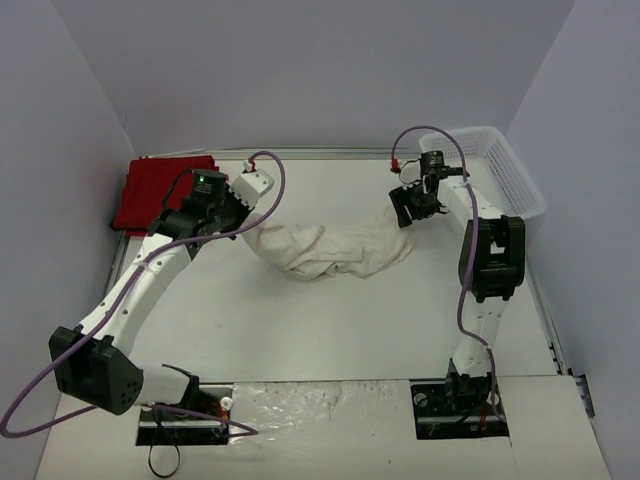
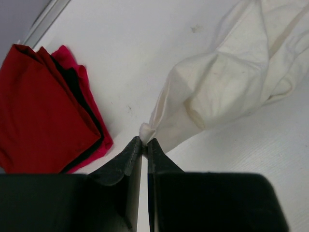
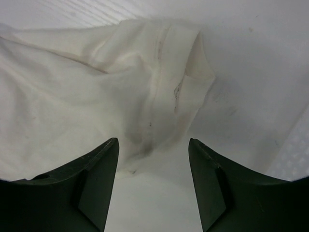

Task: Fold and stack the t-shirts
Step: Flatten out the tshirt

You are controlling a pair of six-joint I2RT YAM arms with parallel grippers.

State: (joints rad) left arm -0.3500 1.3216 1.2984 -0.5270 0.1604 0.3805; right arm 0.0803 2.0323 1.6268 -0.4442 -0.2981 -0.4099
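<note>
Slippage is risked: only a corner of the cream t-shirt [image 1: 330,250] is pinched by the left gripper [image 2: 145,142], while the right gripper [image 3: 153,145] is held wide.

Crumpled cream t-shirt [image 1: 325,250] lies mid-table; folded red t-shirts [image 1: 160,192] stacked far-left.

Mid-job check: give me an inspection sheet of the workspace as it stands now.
Surface: white table, few faint marks.
Job's things: cream shirt bunched in a long roll mid-table; red shirts folded in a pile, far left corner.
Clutter: white mesh basket, far right corner.
Grippers: left gripper shut on a corner of the cream shirt; right gripper open over its other end.
Cables: purple cable looped along each arm.
Surroundings: plain grey walls.
</note>
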